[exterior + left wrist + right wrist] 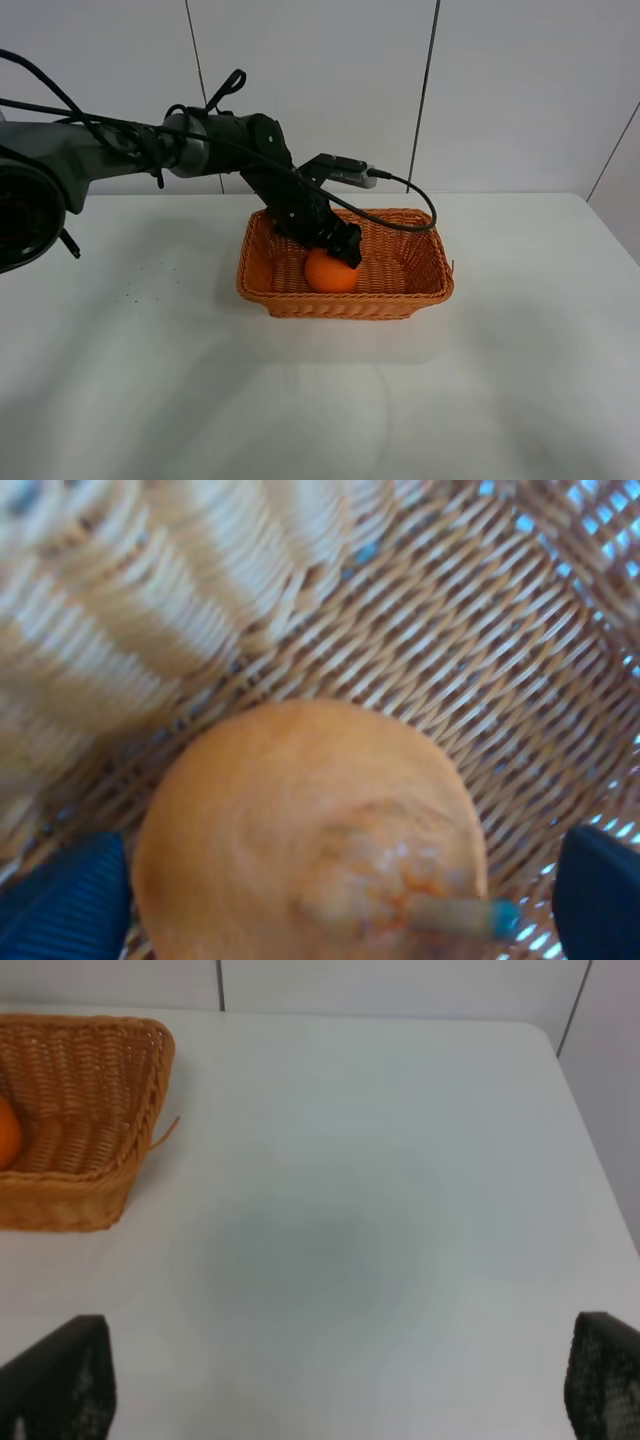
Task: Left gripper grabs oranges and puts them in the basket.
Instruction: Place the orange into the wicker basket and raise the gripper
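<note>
The orange [330, 272] lies on the floor of the wicker basket [345, 305], left of its middle. My left gripper [345, 248] reaches down into the basket and sits right over the orange. In the left wrist view the orange [310, 830] fills the space between the spread fingers [60, 900], with a gap on one side, and the basket weave [450, 630] shows under it. The left gripper [340, 900] is open. My right gripper [340, 1380] is open and empty over bare table. It is out of the exterior high view.
The white table [500, 380] carries the basket near its back middle. The right wrist view shows the basket's end [90, 1090] with a sliver of the orange [5, 1135]. A white panelled wall stands behind.
</note>
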You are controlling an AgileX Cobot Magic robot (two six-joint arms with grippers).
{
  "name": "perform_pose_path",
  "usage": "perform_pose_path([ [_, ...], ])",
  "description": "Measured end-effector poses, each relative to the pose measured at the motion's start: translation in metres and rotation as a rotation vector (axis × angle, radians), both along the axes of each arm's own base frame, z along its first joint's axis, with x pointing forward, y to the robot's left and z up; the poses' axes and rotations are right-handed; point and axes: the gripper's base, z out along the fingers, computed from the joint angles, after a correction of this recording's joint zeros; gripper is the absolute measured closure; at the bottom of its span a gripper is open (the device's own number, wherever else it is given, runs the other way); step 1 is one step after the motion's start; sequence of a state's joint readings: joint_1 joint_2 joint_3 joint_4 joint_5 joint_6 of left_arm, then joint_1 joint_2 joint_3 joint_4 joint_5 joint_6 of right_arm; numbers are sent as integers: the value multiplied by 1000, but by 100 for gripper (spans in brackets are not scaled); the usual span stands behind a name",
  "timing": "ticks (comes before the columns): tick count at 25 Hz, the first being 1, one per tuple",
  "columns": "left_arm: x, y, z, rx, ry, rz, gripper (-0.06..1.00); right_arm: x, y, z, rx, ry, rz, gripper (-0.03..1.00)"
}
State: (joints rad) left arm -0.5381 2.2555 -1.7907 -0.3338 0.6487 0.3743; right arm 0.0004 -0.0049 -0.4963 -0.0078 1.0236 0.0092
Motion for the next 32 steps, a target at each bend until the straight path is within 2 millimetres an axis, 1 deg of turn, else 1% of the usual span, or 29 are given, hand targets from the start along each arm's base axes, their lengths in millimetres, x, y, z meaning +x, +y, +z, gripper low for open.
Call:
perform_pose_path([
  [2,-1,1,15,-12,-31,-1,0,0,0,0,0,0,0,27],
  [7,-4,4,45,-35,-86,1,0,0,0,0,0,0,0,27],
  [11,-10,8,77,-57,-147,7,0,0,0,0,0,0,0,27],
  [13,-14,13,95,-63,-174,25,0,0,0,0,0,0,0,27],
  [16,-21,20,116,-43,-203,40,0,0,0,0,0,0,0,27],
  [21,-31,38,146,43,-257,81,0,0,0,0,0,0,0,27],
  [24,-34,55,161,92,-282,137,0,0,0,0,0,0,0,27],
  [26,-33,70,169,113,-288,178,0,0,0,0,0,0,0,27],
  [30,-22,111,178,145,-278,282,0,0,0,0,0,0,0,27],
  [32,-15,137,180,171,-275,340,0,0,0,0,0,0,0,27],
])
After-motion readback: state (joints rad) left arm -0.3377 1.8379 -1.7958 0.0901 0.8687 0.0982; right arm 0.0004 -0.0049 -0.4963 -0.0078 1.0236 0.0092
